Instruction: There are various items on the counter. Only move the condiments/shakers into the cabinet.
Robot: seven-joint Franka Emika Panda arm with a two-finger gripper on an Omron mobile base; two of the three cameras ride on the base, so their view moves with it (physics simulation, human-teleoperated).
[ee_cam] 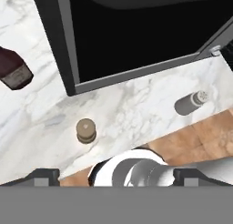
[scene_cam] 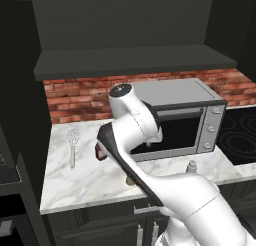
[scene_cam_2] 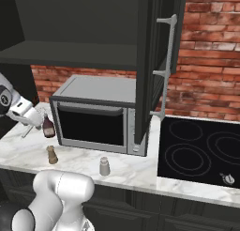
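Observation:
In the hand view my gripper is open, its two dark fingertips wide apart with nothing between them, looking down on the white marble counter. The tan wooden pepper mill stands just above the fingertips. The dark red-brown bottle is at the far left and the pale grey shaker at the right. From the right base view the pepper mill and shaker stand before the microwave, the bottle to its left. The whisk lies at the counter's left. The dark cabinet shelf hangs above.
A silver microwave sits on the counter under the cabinet. The cabinet's door stands open, edge-on, with a long handle. The black stovetop lies to the right. A brick wall backs the counter.

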